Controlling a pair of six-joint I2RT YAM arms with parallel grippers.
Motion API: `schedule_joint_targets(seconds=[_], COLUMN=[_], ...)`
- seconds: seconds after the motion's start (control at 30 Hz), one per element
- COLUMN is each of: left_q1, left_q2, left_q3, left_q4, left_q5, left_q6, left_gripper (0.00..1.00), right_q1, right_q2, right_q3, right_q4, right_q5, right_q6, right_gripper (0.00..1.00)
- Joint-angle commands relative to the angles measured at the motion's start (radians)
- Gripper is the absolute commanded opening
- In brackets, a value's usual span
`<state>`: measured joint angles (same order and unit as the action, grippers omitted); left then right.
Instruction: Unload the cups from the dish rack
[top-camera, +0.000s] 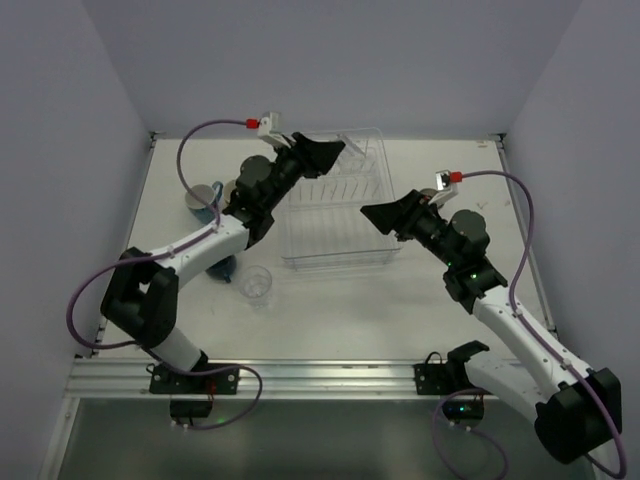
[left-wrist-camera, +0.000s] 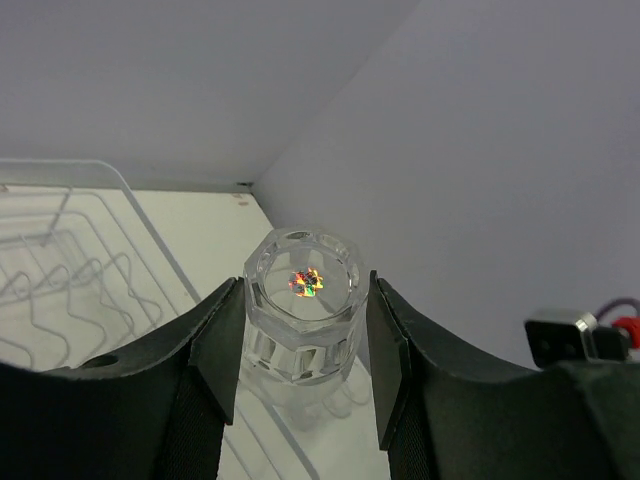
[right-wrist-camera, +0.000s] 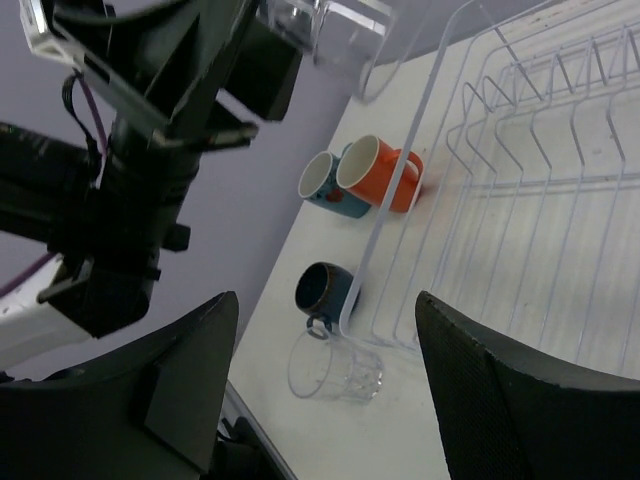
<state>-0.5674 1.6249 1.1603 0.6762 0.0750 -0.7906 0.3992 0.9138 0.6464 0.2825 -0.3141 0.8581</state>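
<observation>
My left gripper (top-camera: 337, 150) is shut on a clear tumbler (left-wrist-camera: 305, 305), held bottom-up between the fingers above the far end of the dish rack (top-camera: 335, 215). The held tumbler also shows in the right wrist view (right-wrist-camera: 320, 22). My right gripper (top-camera: 375, 212) is open and empty over the rack's right side. On the table left of the rack are an orange mug (right-wrist-camera: 385, 175), a light blue mug (right-wrist-camera: 322, 187), a dark blue mug (right-wrist-camera: 325, 290) and a clear tumbler (right-wrist-camera: 338, 372) standing upright. The rack (right-wrist-camera: 540, 200) looks empty of cups where it shows.
The light blue mug (top-camera: 203, 200), the dark blue mug (top-camera: 224, 268) and the clear tumbler (top-camera: 258, 285) lie left of the rack, close to my left arm. Lilac walls close in the table at the back and both sides. A metal rail (top-camera: 320, 375) runs along the near edge.
</observation>
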Motion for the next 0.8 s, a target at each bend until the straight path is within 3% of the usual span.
schedule_joint_targets(seconds=[0.0,0.23,0.77], left_q1=[-0.005,-0.006,-0.068], left_q2=[-0.134,-0.273,-0.335], left_q3=[-0.123,-0.240,-0.289], left_q4=[0.167,0.233,0.244], left_q5=[0.118,0.202,0.227], left_q6=[-0.177,-0.257,-0.289], left_gripper=[0.05,0.04,0.02], right_q1=[0.004,0.030,0.092], right_q2=[0.045,0.046,0.063], right_q3=[0.068,0.019,0.075], right_q4=[0.184,0.331,0.366], right_q5=[-0.069,-0.099,-0.135], right_q6=[0.047,0.128,0.104], right_gripper=[0.73,0.71,0.63])
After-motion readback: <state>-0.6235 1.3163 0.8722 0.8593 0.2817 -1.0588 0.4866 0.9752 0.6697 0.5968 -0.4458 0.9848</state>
